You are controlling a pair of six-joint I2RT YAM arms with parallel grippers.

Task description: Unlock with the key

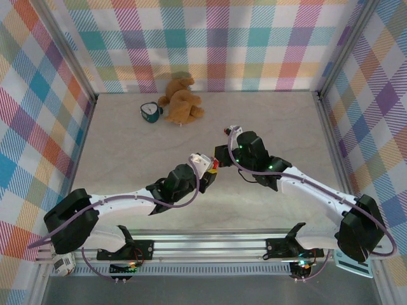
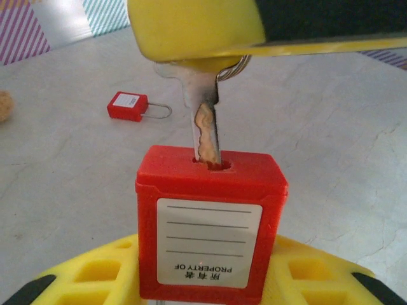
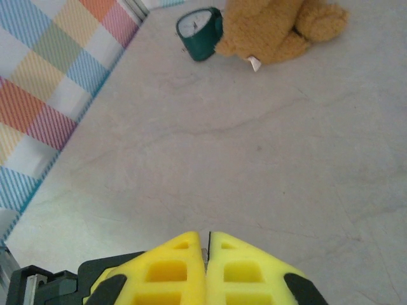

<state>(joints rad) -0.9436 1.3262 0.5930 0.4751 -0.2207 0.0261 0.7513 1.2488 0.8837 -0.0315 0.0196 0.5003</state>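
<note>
**Item: key partly in lock, turn pending**

- **Nearest:** left gripper [image 1: 206, 170], clamped on a red square plastic padlock [image 2: 210, 222] with a white label.
- **In the padlock's keyhole:** small pale metal key [image 2: 205, 127], blade partly entered. Its head is pinched by the right gripper [image 3: 208, 267], which is clenched tight just above the padlock.
- **Step, as judged:** insertion under way, turning not yet done.
- **Next move calls for:** seating the blade fully, then twisting about its axis while the padlock is braced.
- **Beyond the padlock:** second red padlock [image 2: 129, 105] with a wire shackle, lying on the pale marbled table [image 2: 331, 146].
- **Farther:** green round clock [image 3: 200, 32] and brown plush bear [image 3: 280, 25].
</note>
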